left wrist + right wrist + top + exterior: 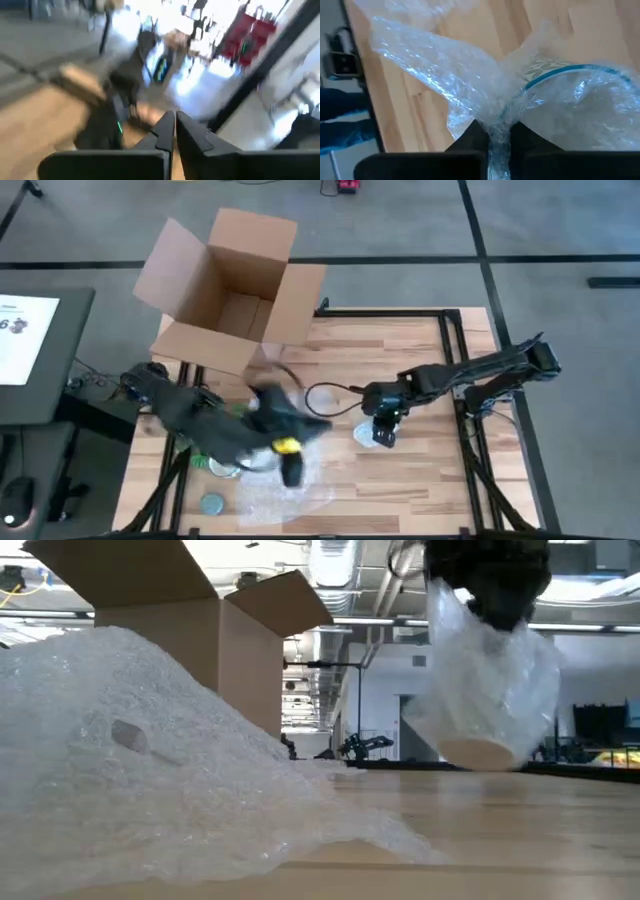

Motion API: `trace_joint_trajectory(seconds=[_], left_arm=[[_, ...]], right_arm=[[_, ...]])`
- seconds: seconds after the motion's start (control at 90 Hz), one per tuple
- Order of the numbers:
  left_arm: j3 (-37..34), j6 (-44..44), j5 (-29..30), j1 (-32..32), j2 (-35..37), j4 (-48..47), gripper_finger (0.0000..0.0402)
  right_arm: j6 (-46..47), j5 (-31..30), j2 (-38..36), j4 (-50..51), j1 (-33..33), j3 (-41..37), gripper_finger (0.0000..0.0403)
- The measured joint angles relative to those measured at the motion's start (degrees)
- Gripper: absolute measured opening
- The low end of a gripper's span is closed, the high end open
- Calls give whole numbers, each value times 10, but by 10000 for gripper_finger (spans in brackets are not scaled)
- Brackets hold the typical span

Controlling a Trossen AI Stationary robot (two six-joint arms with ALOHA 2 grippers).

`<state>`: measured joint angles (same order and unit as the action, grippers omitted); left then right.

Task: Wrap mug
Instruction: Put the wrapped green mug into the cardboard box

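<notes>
the mug point(487, 730) is seen already bundled in bubble wrap point(470, 80) and held off the table point(420, 470), hanging from the right gripper point(491, 131), whose fingers are clamped tight on the gathered wrap above it; in the high view this bundle sits near table centre-right. wrapping is judged mostly done; closing the loose ends and setting down or boxing is judged left. the left gripper point(174, 125) is blurred over the front-left area, fingers nearly touching with nothing seen between them. a loose sheet of bubble wrap point(290, 495) lies heaped at the front edge, beside a grey-blue disc point(212, 503). an open cardboard box point(232, 290) stands at the far-left corner. bare wood to the right and front of the bundle is free for lowering
</notes>
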<state>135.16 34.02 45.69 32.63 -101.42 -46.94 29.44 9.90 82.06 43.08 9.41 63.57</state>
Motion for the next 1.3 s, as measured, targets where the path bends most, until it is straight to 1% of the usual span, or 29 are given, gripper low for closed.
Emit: trace_joint_trajectory(seconds=[0.056,0.1,0.144,0.222,0.3,0.433,0.478,0.511,0.544,0.622,0.689,0.778,0.922,1.033,1.144,1.3], left_arm=[[-8,-23,18,-9,27,31,0],[-10,-28,27,-20,47,28,0],[-10,-28,27,-36,64,10,0],[-11,-27,33,-66,92,-52,0],[-11,4,43,-106,115,-143,0],[-11,86,43,-194,128,-341,0],[-11,122,37,-225,126,-404,1],[-13,143,21,-249,122,-438,6],[-19,149,1,-274,119,-432,14],[-39,115,-54,-325,121,-409,45],[-51,97,-85,-365,116,-393,82],[-75,100,-118,-418,113,-420,137],[-145,117,-188,-487,107,-423,225],[-204,113,-241,-522,106,-391,276],[-273,123,-265,-544,104,-361,302],[-350,136,-290,-551,104,-308,303]], right_arm=[[0,-13,-5,0,7,17,7],[0,-27,-10,0,12,30,6],[-1,-39,-15,1,16,44,6],[-3,-50,-30,1,21,65,6],[-10,-56,-50,4,25,82,6],[-26,-70,-90,4,32,99,6],[-28,-72,-103,5,34,101,6],[-29,-72,-114,5,34,102,6],[-29,-72,-123,6,33,102,6],[-30,-72,-142,17,33,102,6],[-30,-72,-153,32,34,102,6],[-30,-76,-165,52,39,102,6],[-31,-81,-177,86,58,102,6],[-31,-88,-181,109,75,102,6],[-29,-90,-182,124,92,102,6],[-25,-99,-182,138,114,102,6]])
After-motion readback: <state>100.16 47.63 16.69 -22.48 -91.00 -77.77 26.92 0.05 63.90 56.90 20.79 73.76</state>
